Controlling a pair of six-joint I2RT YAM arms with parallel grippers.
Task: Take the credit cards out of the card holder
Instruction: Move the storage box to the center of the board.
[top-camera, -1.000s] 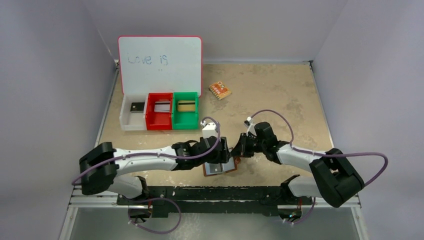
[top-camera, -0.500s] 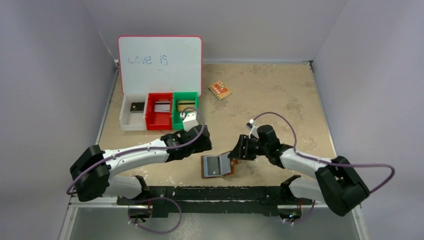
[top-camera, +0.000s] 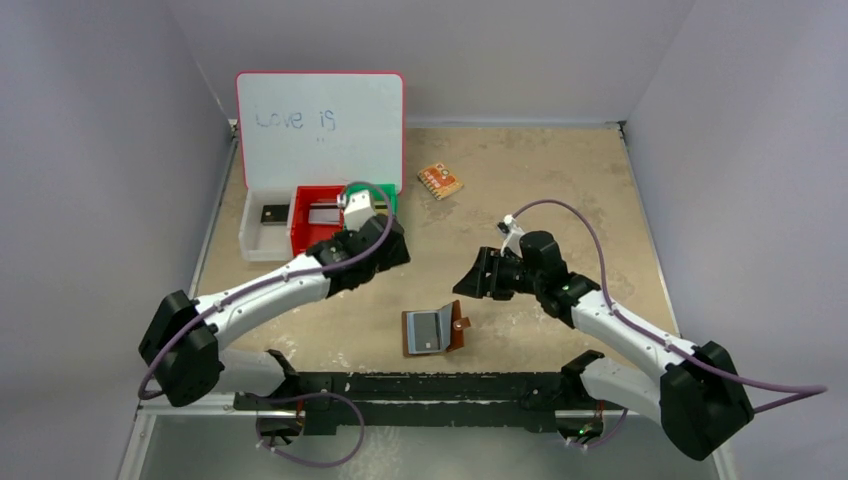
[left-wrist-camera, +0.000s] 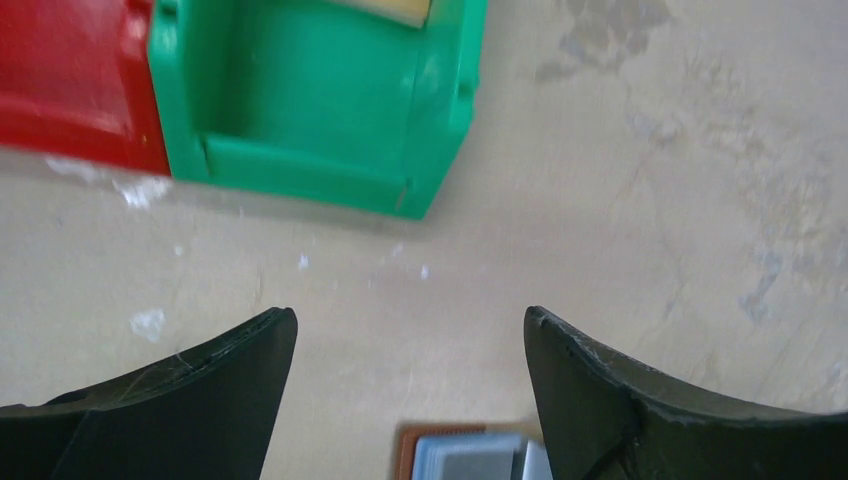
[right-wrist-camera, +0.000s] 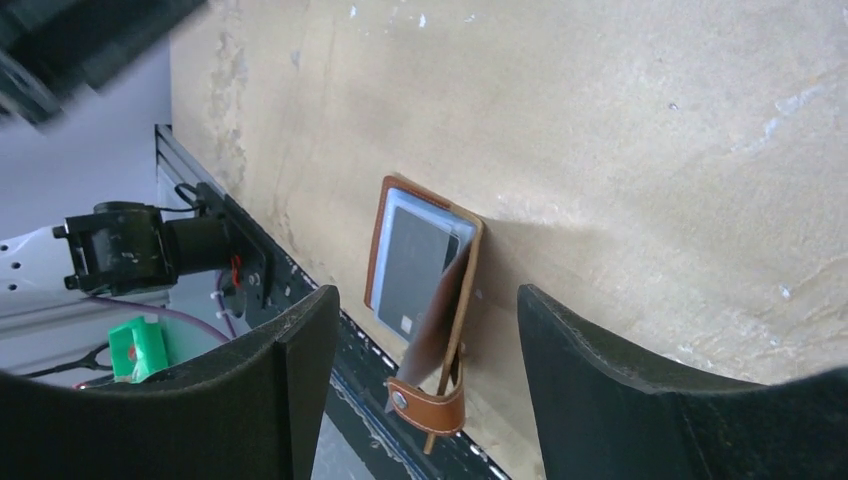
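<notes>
- We see the card holder (top-camera: 435, 330) lying on the table (top-camera: 540, 180) near its front edge, between the two arms and touched by neither.
- It is open. One half lies flat with its pale clear pocket facing up, and the other half, with the snap tab, stands tilted up beside it, as the right wrist view (right-wrist-camera: 455, 300) shows.
- A dark grey credit card (right-wrist-camera: 410, 265) sits in the pocket of the flat half.
- The left claw (top-camera: 395, 250) is spread wide and holds nothing. It hangs over bare table just in front of the green bin (left-wrist-camera: 310, 100), with the edge of the card holder showing at the bottom of its wrist view.
- The right claw (top-camera: 470, 278) is also spread wide and empty. It is raised above the table to the right of the card holder and behind it. In its wrist view the card holder appears in the gap between the fingers (right-wrist-camera: 600, 380), but clear of them.
- At the back left we find three bins side by side: a white bin (top-camera: 255, 240) with a black card (top-camera: 272, 213), a red bin (top-camera: 305, 235) with a silvery card (top-camera: 322, 212), and the green one, where a gold card (left-wrist-camera: 395, 8) just shows at the top of the left wrist view.
- A whiteboard (top-camera: 320, 100) stands behind the bins, and an orange patterned notebook (top-camera: 440, 180) lies to its right.
</notes>
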